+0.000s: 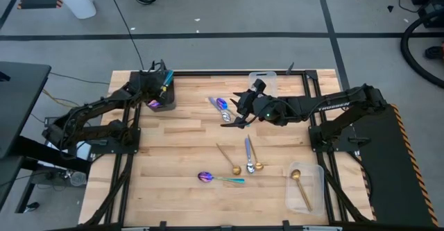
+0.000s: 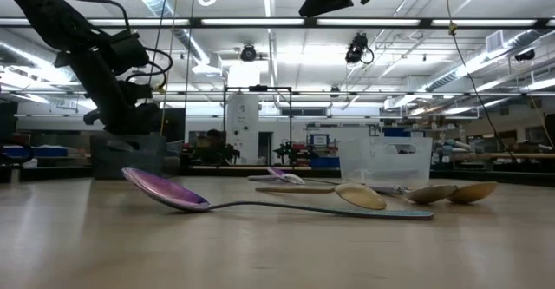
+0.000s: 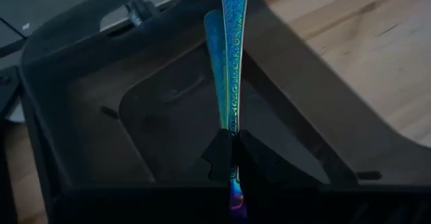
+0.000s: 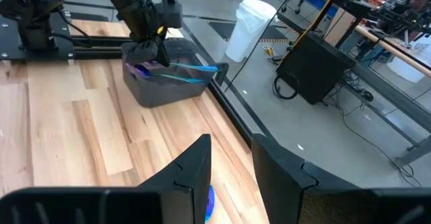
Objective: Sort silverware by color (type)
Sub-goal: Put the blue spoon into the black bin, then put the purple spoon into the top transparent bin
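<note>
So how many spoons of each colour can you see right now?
Gold spoons: 3 (one in the clear bin)
Lavender-handled spoons: at least 2; the ones near the table's far edge overlap
Teal-handled spoons: 4 (one in the dark tray, one held over it by the left claw)
Total: at least 9

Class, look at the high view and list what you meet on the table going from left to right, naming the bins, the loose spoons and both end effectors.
Dark tray with the left end effector over it → purple-bowled, teal-handled spoon → right end effector → clear bin holding a gold spoon.
</note>
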Available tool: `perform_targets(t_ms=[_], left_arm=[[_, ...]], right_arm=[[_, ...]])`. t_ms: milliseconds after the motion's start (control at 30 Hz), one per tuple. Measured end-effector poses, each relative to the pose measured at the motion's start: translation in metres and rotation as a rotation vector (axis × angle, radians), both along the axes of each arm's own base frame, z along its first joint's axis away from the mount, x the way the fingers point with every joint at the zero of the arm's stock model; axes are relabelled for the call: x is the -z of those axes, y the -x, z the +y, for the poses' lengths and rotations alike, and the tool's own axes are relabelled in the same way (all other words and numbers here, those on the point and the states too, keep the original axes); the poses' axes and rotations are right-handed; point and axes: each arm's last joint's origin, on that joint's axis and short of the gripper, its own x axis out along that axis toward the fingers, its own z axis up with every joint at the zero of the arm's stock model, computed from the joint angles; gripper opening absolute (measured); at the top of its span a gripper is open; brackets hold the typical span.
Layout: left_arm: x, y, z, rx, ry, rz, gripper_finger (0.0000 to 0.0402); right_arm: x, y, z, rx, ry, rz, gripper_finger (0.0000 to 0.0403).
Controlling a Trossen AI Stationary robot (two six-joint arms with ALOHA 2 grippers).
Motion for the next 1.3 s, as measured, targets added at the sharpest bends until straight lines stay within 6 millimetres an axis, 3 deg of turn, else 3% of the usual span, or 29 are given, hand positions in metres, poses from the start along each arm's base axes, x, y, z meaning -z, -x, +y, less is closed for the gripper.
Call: perform_targets(t_ms=[1033, 1300], left_arm=[[0.0069, 0.0053, -0.0081, -0.072, 0.115, 0.030, 0.0031], [0.0081, 0.0062, -0.0094, -0.087, 0.135, 0.031, 0.0092]], right_arm=[[-0.0006, -0.0008, 0.0006, -0.023, -0.011, -0.009, 0.0118], [-0.0006, -0.0008, 0.0005, -0.023, -0.011, -0.008, 0.0118]])
